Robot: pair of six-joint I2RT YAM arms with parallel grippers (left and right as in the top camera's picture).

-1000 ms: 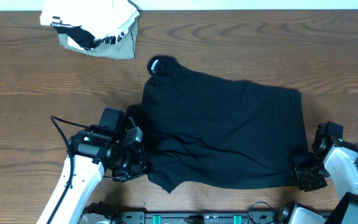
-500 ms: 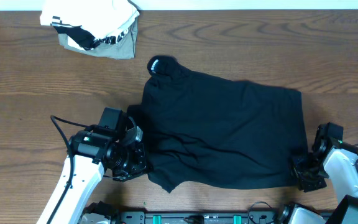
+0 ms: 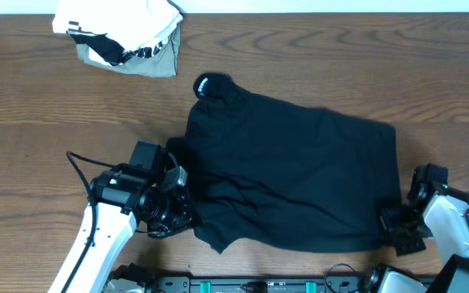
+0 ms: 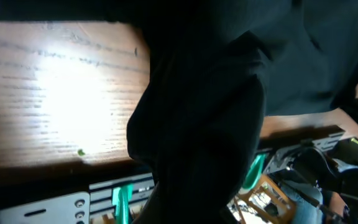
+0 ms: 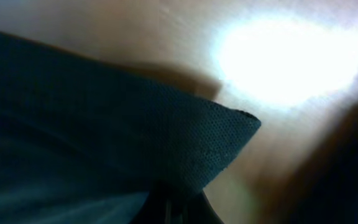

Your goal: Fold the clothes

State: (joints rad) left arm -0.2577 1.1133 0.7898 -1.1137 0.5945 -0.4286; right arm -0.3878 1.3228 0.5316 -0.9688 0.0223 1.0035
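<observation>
One black garment [image 3: 291, 179], one white-and-grey bundle [image 3: 124, 37], one wooden table [image 3: 340, 65].

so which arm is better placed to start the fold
Probably right: the right pincer is shut on a flat near corner of the black shirt, while the left pincer holds bunched, wrinkled cloth.

- A brown wood-grain desk [image 3: 47, 106] carries two pieces of cloth.
- A black garment [image 3: 291, 179] lies spread across its centre and right.
- A white-and-grey bundle [image 3: 120, 37] with striped trim sits at the far left, slightly apart.
</observation>
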